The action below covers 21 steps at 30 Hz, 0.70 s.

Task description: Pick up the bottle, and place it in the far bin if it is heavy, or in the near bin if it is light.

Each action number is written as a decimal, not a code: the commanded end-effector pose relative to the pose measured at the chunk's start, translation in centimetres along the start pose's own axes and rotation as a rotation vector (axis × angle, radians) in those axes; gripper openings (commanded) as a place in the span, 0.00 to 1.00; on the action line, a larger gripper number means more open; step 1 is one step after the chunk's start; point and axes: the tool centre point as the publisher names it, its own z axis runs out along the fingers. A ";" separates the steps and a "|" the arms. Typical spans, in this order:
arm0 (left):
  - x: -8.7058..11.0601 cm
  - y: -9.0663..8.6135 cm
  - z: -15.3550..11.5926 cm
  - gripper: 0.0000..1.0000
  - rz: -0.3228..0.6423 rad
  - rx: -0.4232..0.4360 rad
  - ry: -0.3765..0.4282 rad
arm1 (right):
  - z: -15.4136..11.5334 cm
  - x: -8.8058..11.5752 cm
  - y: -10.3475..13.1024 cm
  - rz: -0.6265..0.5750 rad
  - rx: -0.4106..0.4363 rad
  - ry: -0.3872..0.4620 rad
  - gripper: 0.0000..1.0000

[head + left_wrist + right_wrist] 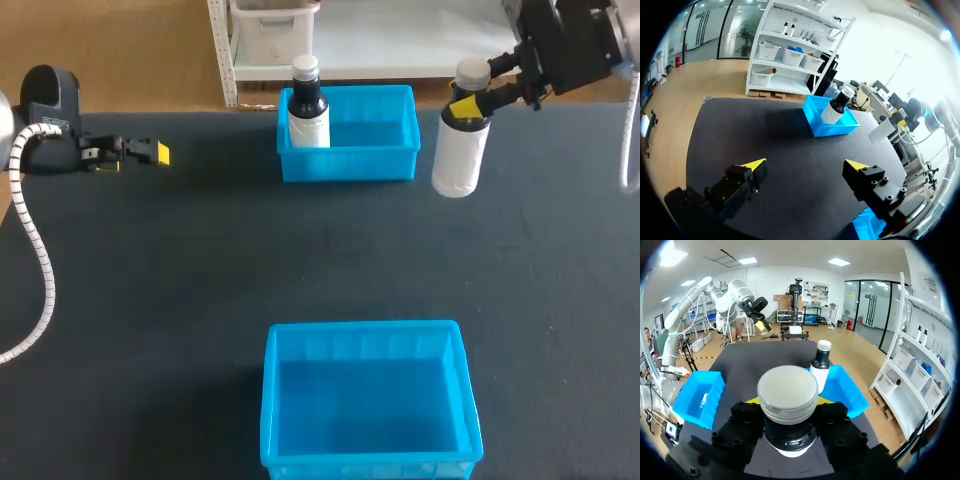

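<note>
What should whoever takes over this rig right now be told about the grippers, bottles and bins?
The left gripper is open and holds nothing, off to the left of both bins.
The right gripper is shut on the white bottle at its neck, just under the cap.
The white bottle hangs upright to the right of the far bin, in neither bin.
A dark bottle stands in the far bin's left end.
Done: the pick. Left: place it in the far bin if heavy, or the near bin if light.
</note>
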 end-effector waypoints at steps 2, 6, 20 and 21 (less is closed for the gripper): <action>0.0 0.0 0.0 1.00 0.000 0.000 0.000 | -0.4 -0.7 -1.1 -0.005 -0.015 0.009 0.00; 0.0 0.0 0.0 1.00 0.000 0.000 0.000 | -0.2 -1.1 -2.3 -0.015 -0.027 0.014 0.00; 0.0 0.0 0.0 1.00 0.000 0.000 0.000 | 1.5 -3.4 -5.9 -0.075 -0.103 0.013 0.00; 0.0 0.0 0.0 1.00 0.000 0.000 0.000 | 1.6 -3.7 -6.2 -0.080 -0.108 0.013 0.00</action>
